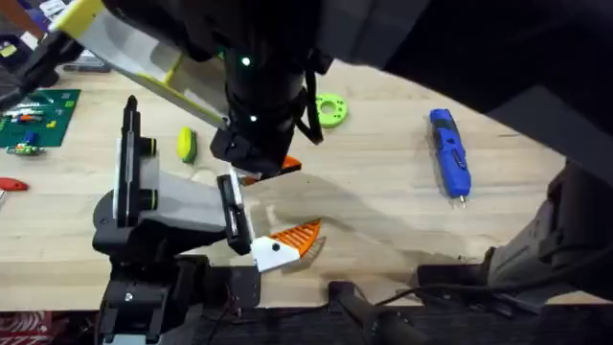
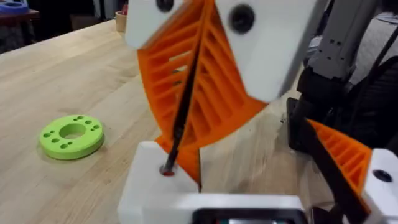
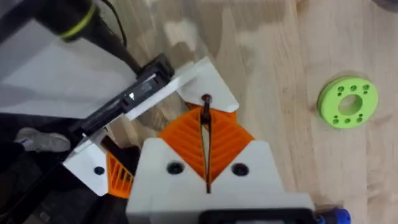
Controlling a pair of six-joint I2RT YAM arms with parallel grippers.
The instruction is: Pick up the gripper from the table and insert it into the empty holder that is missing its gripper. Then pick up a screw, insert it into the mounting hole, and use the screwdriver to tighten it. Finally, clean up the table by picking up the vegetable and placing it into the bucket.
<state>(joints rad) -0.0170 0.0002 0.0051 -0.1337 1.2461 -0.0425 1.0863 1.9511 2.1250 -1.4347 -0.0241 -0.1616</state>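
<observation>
my right claw (image 3: 205, 124) is pressed together on a thin dark pin (image 2: 180, 118), which i take to be the screw. its red tip sits at a hole in the white block (image 2: 155, 186) of the holder, on the near side of the green ring (image 1: 330, 110). i judge the pin light, stiff and slick. it's easy to tip out of line, so it's best pinched high on the shank between the ribbed pads (image 3: 227, 140) and kept straight over the hole. i cannot tell the state of the left claw (image 1: 259, 213). the screwdriver (image 1: 448, 153) lies flat on the table (image 1: 383, 201), well apart from the ring toward the right arm. it looks rigid and smooth and apt to roll, so i'd take it mid-barrel. the vegetable (image 1: 186, 144) lies on the ring's other side.
</observation>
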